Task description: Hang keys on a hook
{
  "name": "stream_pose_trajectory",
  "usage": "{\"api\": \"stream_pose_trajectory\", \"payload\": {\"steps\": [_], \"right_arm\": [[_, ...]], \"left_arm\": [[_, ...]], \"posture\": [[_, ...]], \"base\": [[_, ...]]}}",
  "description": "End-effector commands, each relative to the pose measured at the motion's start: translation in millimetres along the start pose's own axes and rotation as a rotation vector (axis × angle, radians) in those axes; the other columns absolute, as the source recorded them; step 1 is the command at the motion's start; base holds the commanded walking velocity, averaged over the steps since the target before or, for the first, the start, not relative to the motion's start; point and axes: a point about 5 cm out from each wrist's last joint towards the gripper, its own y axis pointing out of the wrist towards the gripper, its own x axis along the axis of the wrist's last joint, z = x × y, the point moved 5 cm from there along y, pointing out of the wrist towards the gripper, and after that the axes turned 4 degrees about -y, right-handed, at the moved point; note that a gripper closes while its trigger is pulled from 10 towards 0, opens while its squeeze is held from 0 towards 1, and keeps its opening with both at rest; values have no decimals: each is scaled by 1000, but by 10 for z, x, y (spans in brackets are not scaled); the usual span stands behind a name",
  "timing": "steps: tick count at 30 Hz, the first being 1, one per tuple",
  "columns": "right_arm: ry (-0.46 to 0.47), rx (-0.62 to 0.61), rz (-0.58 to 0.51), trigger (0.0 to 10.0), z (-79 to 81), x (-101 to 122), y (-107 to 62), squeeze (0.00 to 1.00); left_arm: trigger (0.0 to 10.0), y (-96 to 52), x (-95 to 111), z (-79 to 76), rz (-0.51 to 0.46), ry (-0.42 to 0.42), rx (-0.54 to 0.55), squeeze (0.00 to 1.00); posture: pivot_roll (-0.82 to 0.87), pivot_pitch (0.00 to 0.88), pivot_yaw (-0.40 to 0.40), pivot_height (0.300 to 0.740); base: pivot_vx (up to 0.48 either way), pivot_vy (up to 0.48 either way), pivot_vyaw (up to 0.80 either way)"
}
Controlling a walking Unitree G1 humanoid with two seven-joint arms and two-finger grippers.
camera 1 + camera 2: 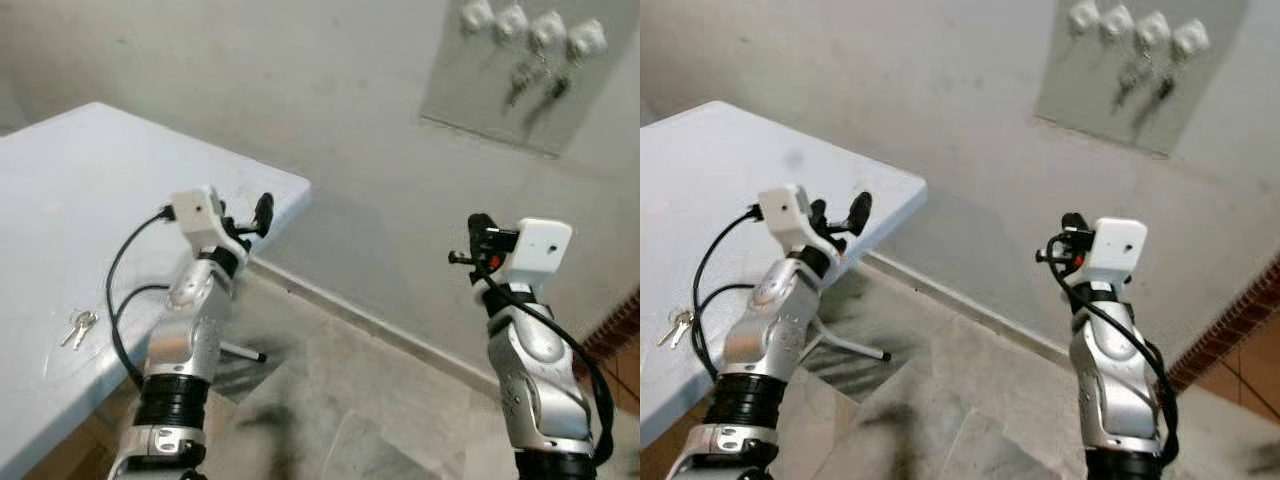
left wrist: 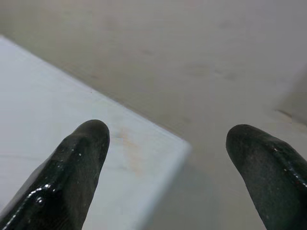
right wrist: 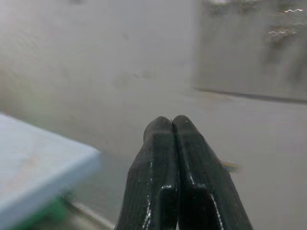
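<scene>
A bunch of keys is seen lying flat on the pale table, near its front edge and apart from both arms. The left pincer is held released above the table's far corner, its two fingers spread wide, while the right pincer is raised before the wall with its fingers pressed together on nothing. On the wall, a hook board is mounted with four white hooks, two of them carrying hung keys.
</scene>
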Motion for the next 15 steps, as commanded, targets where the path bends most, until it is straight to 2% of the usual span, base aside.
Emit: {"api": "stream_pose_trajectory", "payload": {"steps": [1, 15], "right_arm": [[-18, -39, 1, 10000, -147, 9, -28, 0], [-12, -22, 4, 10000, -100, 0, -19, 0]], "left_arm": [[10000, 26, -2, -165, -3, -11, -40, 0], [10000, 25, 0, -173, -5, -16, -41, 0]], "posture": [[112, 25, -36, 740], [119, 14, -42, 740]], "base": [[480, 0, 0], [480, 0, 0]]}}
